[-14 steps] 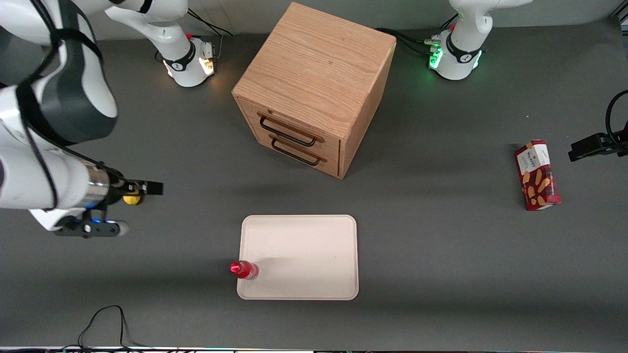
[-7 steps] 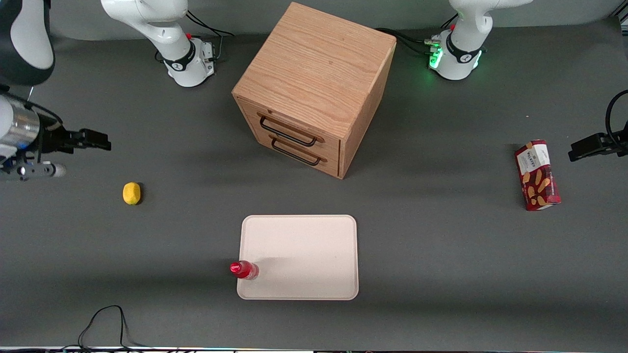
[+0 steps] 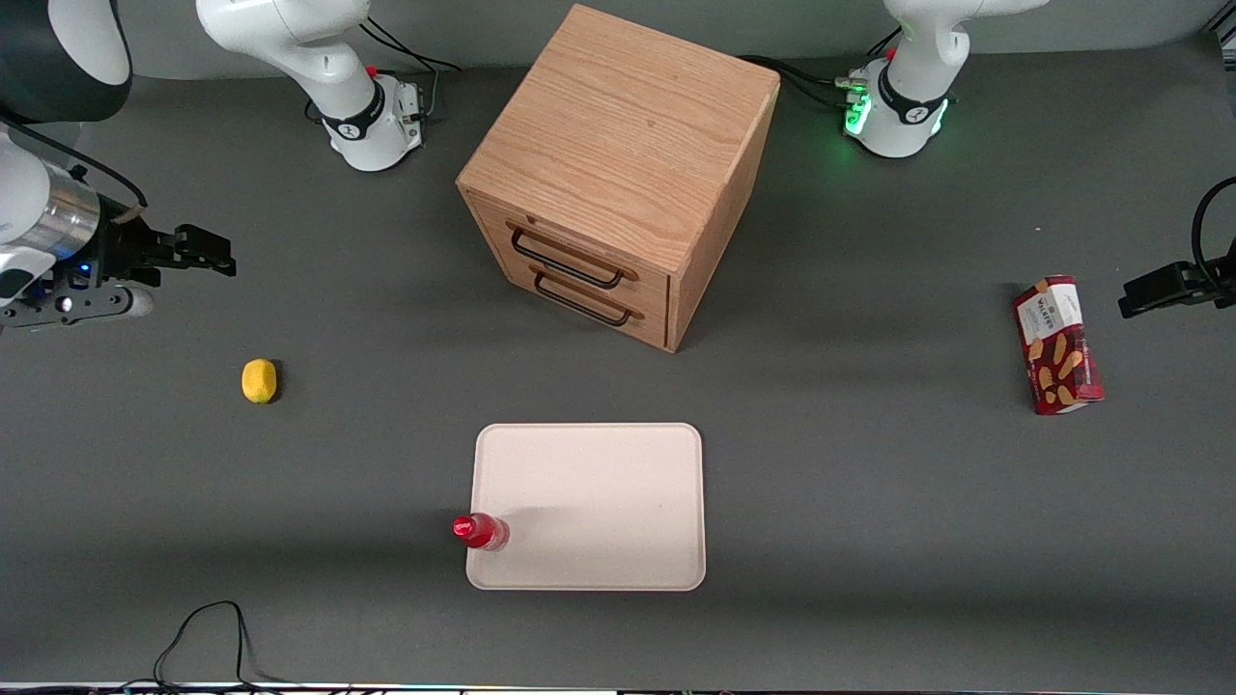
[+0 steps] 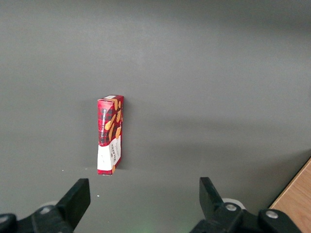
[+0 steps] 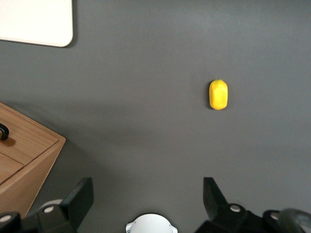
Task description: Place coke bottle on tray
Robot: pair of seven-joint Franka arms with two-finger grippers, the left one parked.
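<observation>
Coke bottle (image 3: 480, 531): standing at the lower left edge of the tray (image 3: 618, 454), seemingly on its rim; placing looks finished. Pincer (image 3: 208, 253): hovering at the frame's left edge, spread wide, holding nothing; next likely parking. Biscuit box (image 3: 1056, 344) lettering unreadable.

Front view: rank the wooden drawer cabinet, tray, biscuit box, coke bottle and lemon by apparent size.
Largest to smallest:
1. wooden drawer cabinet
2. tray
3. biscuit box
4. coke bottle and lemon, too alike to rank.
The gripper hovers open, closer to the camera than the lemon.
</observation>
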